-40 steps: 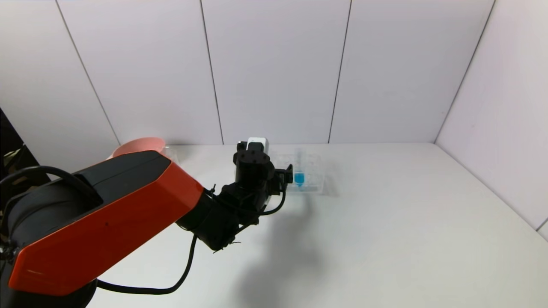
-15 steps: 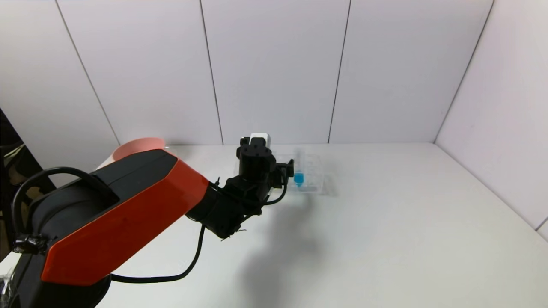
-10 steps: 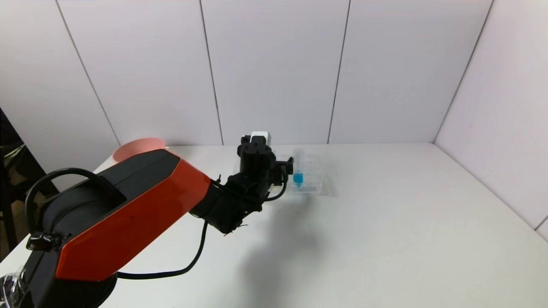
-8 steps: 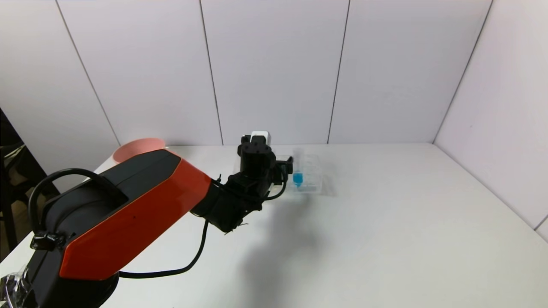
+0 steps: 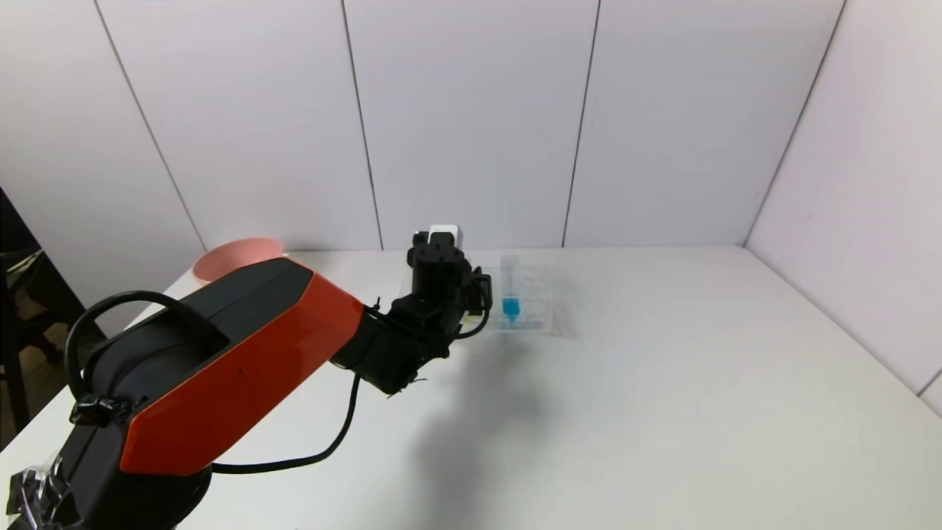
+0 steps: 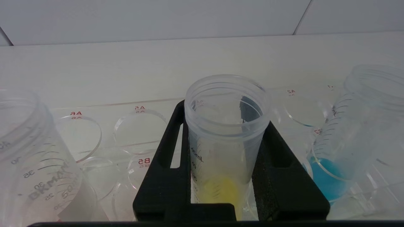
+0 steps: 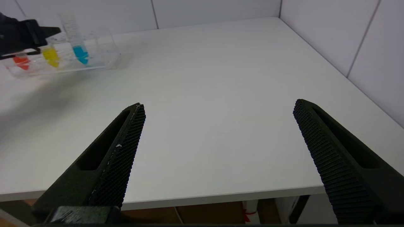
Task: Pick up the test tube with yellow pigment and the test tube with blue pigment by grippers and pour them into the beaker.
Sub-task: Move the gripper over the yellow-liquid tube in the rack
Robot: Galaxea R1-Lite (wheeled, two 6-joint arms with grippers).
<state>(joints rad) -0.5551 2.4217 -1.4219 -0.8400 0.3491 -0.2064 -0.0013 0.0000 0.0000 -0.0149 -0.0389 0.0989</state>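
Yellow test tube (image 6: 225,138) stands in the clear rack (image 6: 126,132), the left gripper (image 6: 224,189) jaws closed on it; from the head view the arm hides it. Blue test tube (image 5: 510,288) stands just beside. Right gripper (image 7: 217,157) waits wide open at the table (image 5: 662,397) edge.

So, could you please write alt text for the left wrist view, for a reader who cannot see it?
The left gripper is closed on the test tube with yellow pigment, which stands upright in a clear tube rack. The test tube with blue pigment stands in the rack on one side, and another clear tube on the other.
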